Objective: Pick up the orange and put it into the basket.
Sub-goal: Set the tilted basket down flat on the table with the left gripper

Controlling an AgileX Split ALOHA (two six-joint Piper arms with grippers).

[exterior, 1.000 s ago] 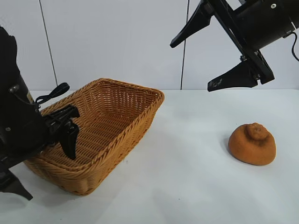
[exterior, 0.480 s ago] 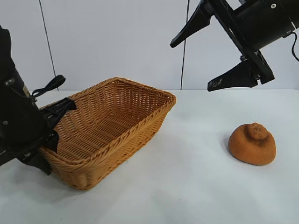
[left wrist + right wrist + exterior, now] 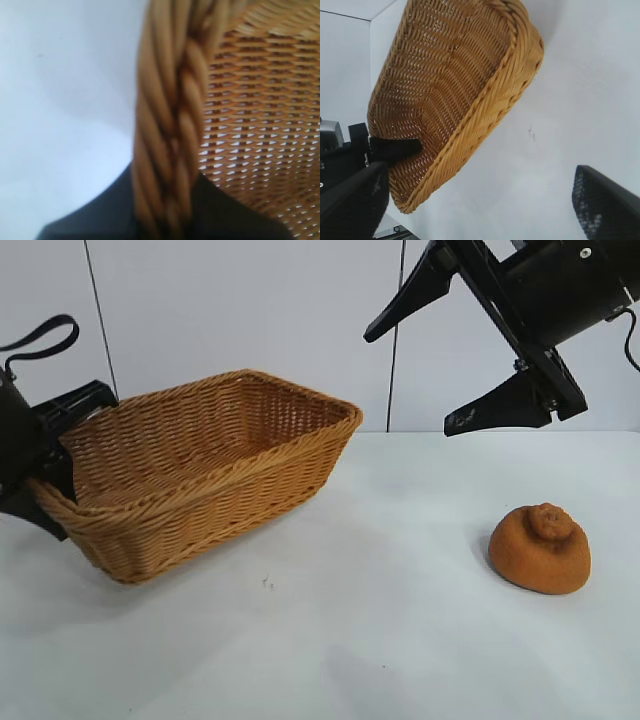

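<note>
The basket (image 3: 200, 465) has lifted, left gripper (image 3: 62, 455) apparently clamping its rim; right gripper (image 3: 440, 350) spread.

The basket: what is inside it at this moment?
The basket shows only bare wicker inside, plus one left gripper finger over its rim. The brownish-orange lump lies outside on the table.

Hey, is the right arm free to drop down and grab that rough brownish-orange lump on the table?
Probably yes. The right hand hangs open above the table, up and slightly left of the brownish-orange lump, with nothing between them. The tan wicker basket, gripped by the left hand, sits well off to the left.
</note>
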